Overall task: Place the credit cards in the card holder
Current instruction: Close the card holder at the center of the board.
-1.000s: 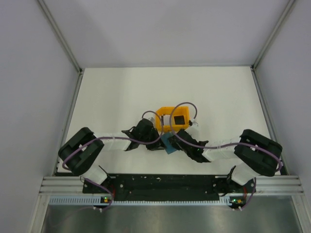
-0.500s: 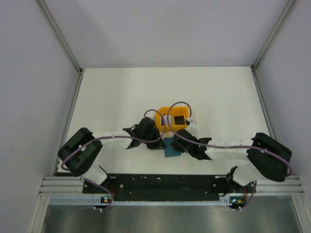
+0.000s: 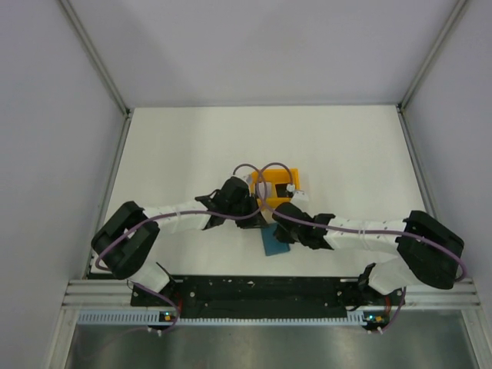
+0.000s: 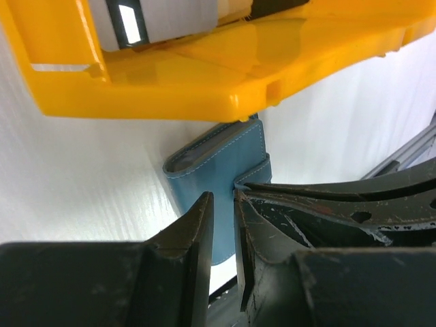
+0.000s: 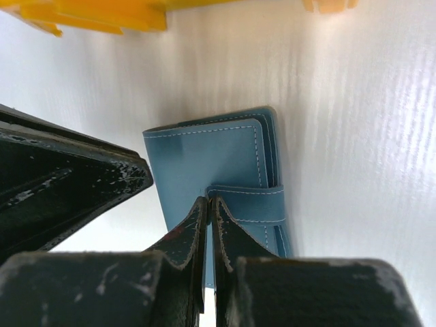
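Observation:
The teal-blue card holder lies flat on the white table, just near of the orange tray. Its strap is closed across it. My right gripper is shut, and its tips rest on the card holder at the strap's end. My left gripper hovers over the card holder from the other side. Its jaws stand a narrow gap apart with nothing between them. Pale, dark-edged flat pieces, seemingly credit cards, sit in the tray.
The orange tray stands right behind the holder, close to both grippers. The right finger lies beside my left jaws. Grey walls close in the table at the back and sides.
The right arm has moved slightly nearer the bases and settled its tips on the holder. The left gripper has shifted slightly toward the tray. More of the holder shows, a little nearer the bases.

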